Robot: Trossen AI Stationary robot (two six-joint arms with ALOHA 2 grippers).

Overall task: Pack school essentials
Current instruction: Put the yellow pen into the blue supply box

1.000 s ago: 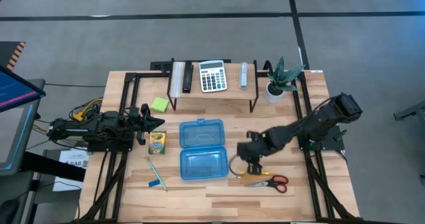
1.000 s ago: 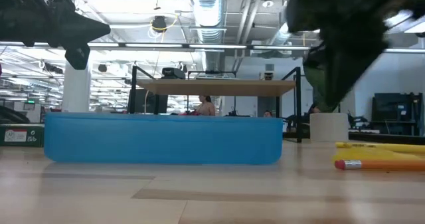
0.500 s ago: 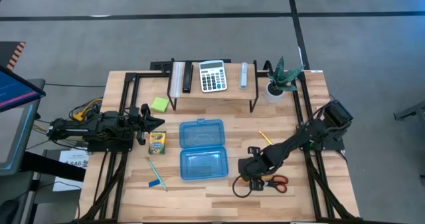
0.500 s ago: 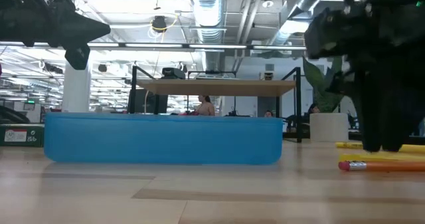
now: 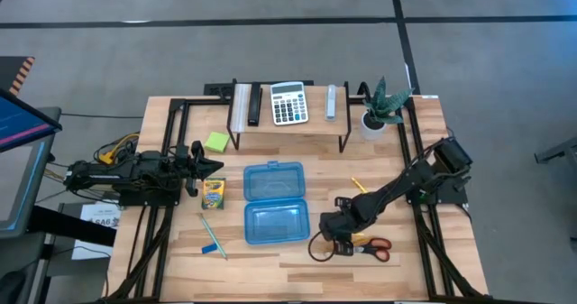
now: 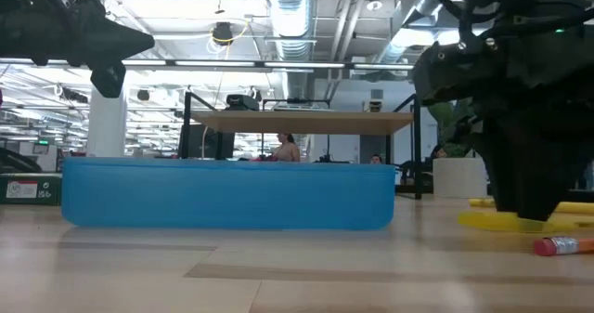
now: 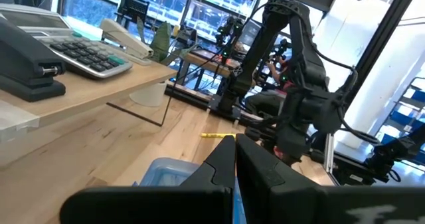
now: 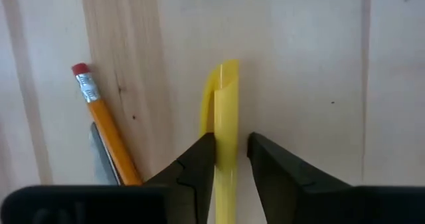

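A: What is the table like?

B: Pale wooden planks [image 5: 415, 133] with black frame rails down both sides. At the far edge stands a low shelf [image 5: 288, 128] carrying a calculator [image 5: 288, 103], and a small potted plant [image 5: 379, 108] sits just beside its right end.

A: And the things to pack?

B: An open blue case [image 5: 275, 203] lies in the middle of the table. To its left are a crayon box [image 5: 213, 193], a lime-green sticky-note pad [image 5: 215, 142] and a thin blue pen [image 5: 211, 234]. To its right, near the front edge, red-handled scissors [image 5: 370, 246] lie flat.

A: Where is the right gripper?

B: The right gripper [image 8: 232, 147] is down at the table, just right of the case. Its fingers [image 8: 199, 159] are closing around a yellow stick-shaped thing [image 8: 224, 127], perhaps a pencil, one finger on each side. An orange pencil [image 8: 106, 126] with a red eraser lies on the wood just beside it, untouched.

A: The left one?

B: The left gripper [image 5: 209, 167] hangs above the table's left edge, clenched on nothing, near the sticky-note pad.

A: What of the room?

B: In the low view there are ceiling ducts [image 6: 292, 11], rows of lights and desks beyond the table, and a person [image 6: 288, 148] far behind the case. The floor around the table is grey.
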